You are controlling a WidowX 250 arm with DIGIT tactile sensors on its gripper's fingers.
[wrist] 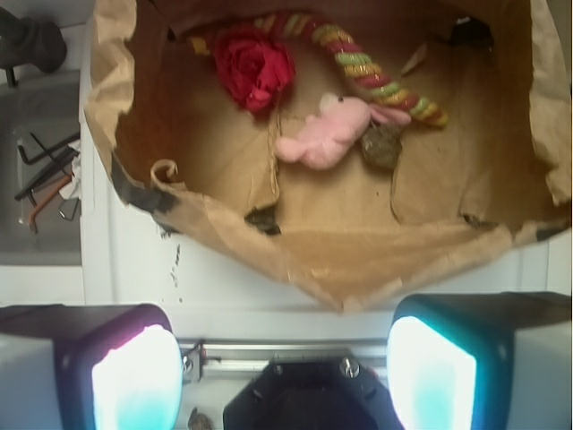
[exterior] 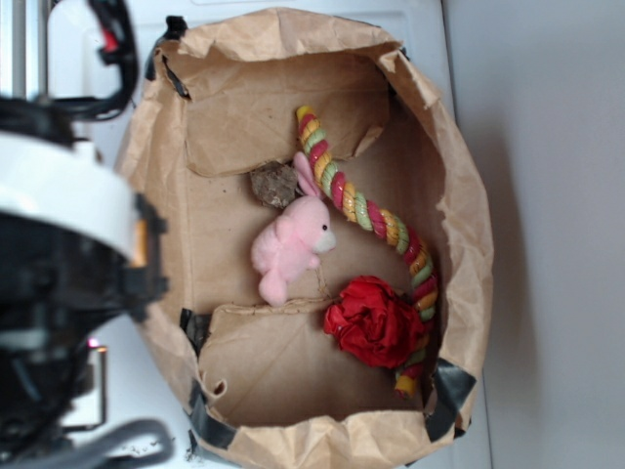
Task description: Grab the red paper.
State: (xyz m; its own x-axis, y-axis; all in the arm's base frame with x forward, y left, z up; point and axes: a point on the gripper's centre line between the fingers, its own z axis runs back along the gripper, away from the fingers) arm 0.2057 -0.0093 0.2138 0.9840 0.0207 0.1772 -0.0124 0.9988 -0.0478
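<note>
Gripper [wrist: 284,376] apart, empty, outside the paper bag [exterior: 459,205].
Risk: red paper [exterior: 374,320] touches rope toy [exterior: 366,210]; a wide closure may snag both.

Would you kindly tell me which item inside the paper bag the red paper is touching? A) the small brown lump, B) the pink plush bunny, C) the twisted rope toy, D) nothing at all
C: the red paper rests against the lower end of the twisted rope toy, while the pink plush bunny and the small brown lump lie apart from it.
</note>
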